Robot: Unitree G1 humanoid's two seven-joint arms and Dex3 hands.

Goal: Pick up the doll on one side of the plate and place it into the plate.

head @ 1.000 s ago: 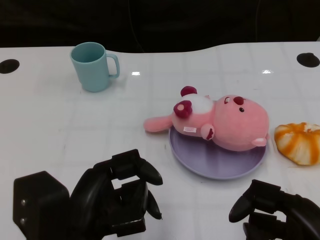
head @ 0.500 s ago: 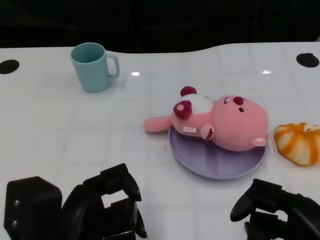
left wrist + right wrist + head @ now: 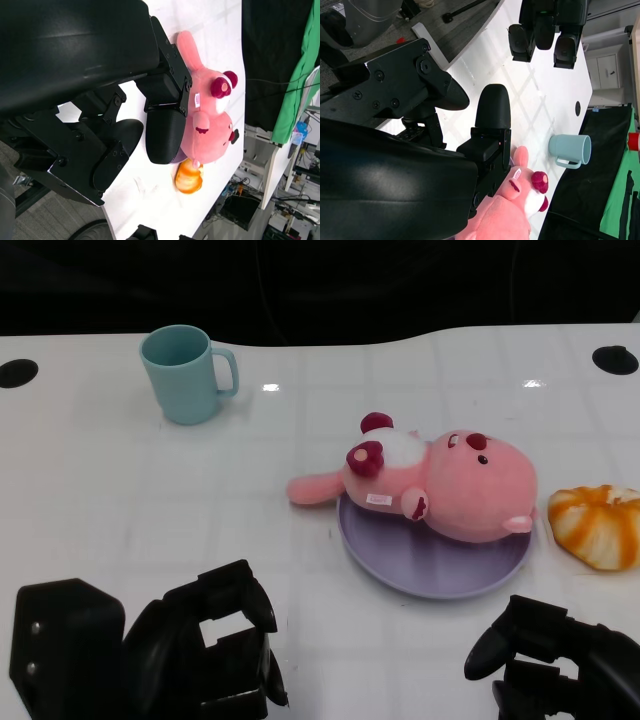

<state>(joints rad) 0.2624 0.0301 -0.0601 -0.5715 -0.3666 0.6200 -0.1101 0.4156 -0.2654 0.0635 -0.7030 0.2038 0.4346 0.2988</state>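
Doll [image 3: 440,485] lies on its back on the far part of the plate [image 3: 430,565], long axis left to right: head at the right, one pink limb sticking out left past the plate's rim onto the table [image 3: 120,500]. You can see the plate's near half bare.

Left hand [image 3: 215,655] sits low at the near left, well apart from the plate, fingers apart, holding nothing. Right hand [image 3: 545,665] is at the near right, just near of the plate's rim; fingers curl somewhat, nothing in them that you can see, but whether slack or clenched cannot be told.

Orange-and-white object [image 3: 598,525] lies just right of the plate, near the doll's head. Cup [image 3: 185,372] stands upright at the far left, handle to the right, well apart. Bare table lies between cup and plate.
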